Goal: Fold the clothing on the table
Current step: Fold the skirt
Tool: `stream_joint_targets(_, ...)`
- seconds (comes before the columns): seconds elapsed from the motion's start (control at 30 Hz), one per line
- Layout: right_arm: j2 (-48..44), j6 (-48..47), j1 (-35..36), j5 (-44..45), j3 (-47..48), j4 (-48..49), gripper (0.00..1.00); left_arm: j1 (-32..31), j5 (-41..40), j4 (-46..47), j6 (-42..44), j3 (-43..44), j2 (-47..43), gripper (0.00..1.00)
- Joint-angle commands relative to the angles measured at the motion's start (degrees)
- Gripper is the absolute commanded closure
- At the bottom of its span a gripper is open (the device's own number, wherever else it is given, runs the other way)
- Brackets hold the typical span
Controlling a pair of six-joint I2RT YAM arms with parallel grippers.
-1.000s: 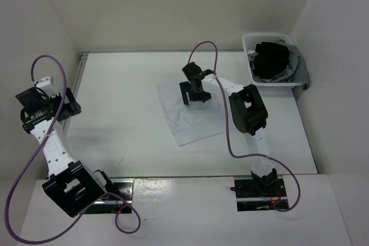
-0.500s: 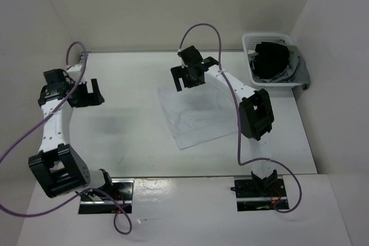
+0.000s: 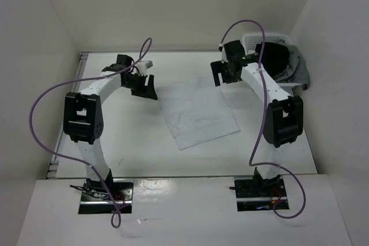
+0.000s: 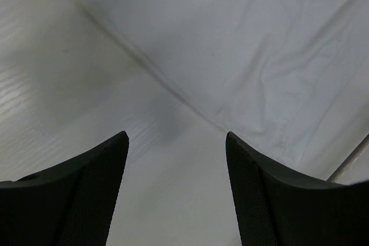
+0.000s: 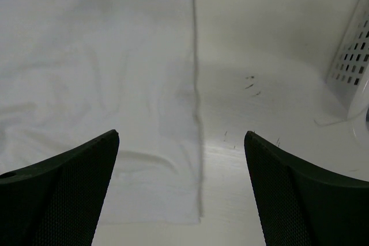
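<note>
Beside clothing [image 3: 199,113]: left claw [image 3: 144,89] arrived, right claw [image 3: 223,75] withdrawn.

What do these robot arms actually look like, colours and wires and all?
The left arm and right arm are slim white links joined by chunky black joint blocks. A purple cable loops loosely along each. The left gripper and right gripper are black, their two broad fingers finely textured like mesh.
</note>
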Motion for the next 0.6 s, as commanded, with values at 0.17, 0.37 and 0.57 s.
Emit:
stream_joint_targets(0.17, -10.01, -5.95, 2.11, 2.89, -6.71, 1.9, 0.07, -1.16, 1.03, 9.72, -9.42, 6.34, 8.42, 0.39)
stream_joint_targets(0.37, -10.01, -6.47, 2.11, 2.36, -6.71, 1.9, 0.08, -2.21, -3.46, 12.63, -10.66, 8.44, 12.11, 0.41)
stream_joint_targets(0.57, -8.44, -7.0, 2.11, 1.75, -6.19, 1.37, 0.08, -4.06, -6.19, 13.68, -11.18, 9.49, 15.1, 0.43)
